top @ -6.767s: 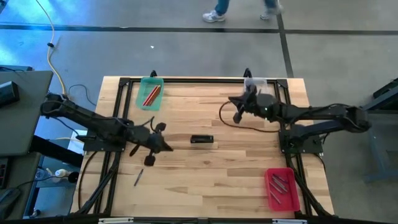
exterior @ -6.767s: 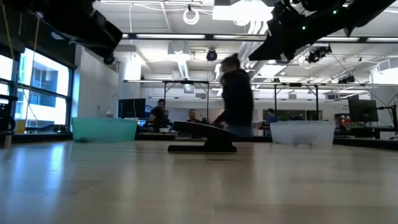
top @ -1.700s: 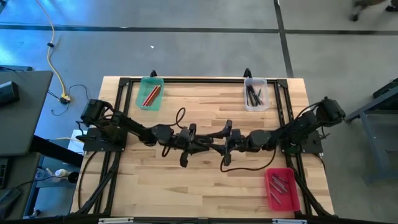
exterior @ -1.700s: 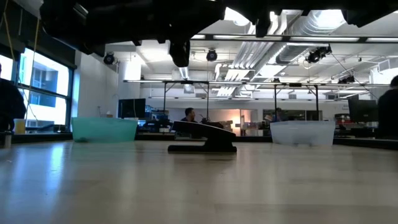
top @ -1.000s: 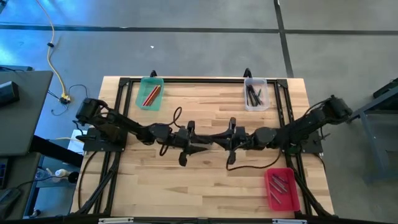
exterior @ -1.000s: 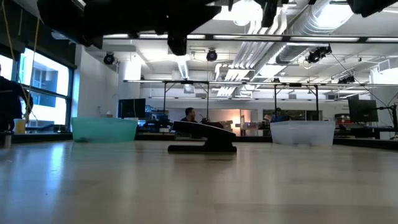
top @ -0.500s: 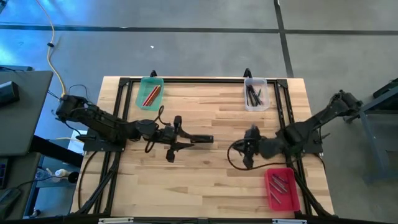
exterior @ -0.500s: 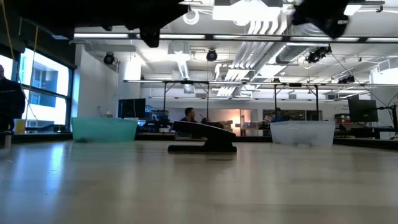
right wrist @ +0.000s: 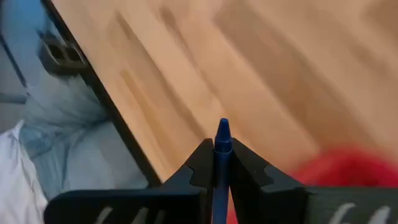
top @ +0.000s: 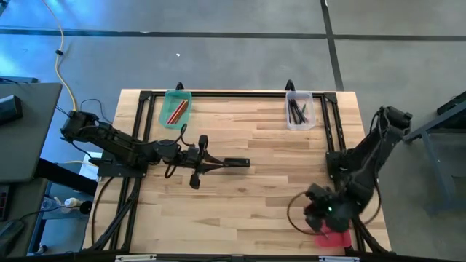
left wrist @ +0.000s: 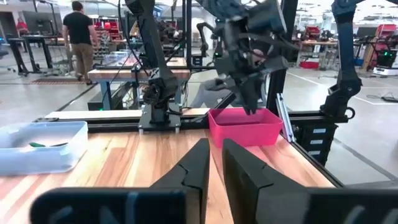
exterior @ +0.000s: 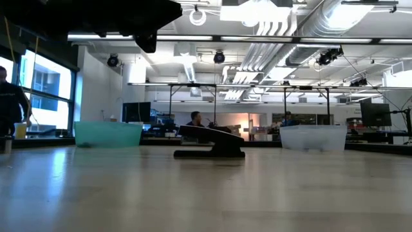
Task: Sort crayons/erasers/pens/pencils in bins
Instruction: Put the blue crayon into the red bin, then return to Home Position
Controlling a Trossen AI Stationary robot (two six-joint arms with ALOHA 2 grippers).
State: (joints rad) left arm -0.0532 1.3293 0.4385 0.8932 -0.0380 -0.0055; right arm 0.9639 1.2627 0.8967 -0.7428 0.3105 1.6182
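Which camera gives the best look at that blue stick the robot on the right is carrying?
The right wrist view: the blue crayon stands pinched between the right gripper's fingers, tip out. The high view shows only that arm over the red bin, the crayon hidden. The left wrist view shows the gripper far off; the low view misses it.

Left gripper [left wrist: 214, 163] is held up with its two dark fingers [left wrist: 198, 163] nearly together, just a thin gap. Past them on the wood table [left wrist: 124, 158] there's a red bin [left wrist: 244, 126], right gripper [left wrist: 252, 102] hanging over it. Clear bin [left wrist: 41, 146] off to the side, person [left wrist: 78, 37] in the back.
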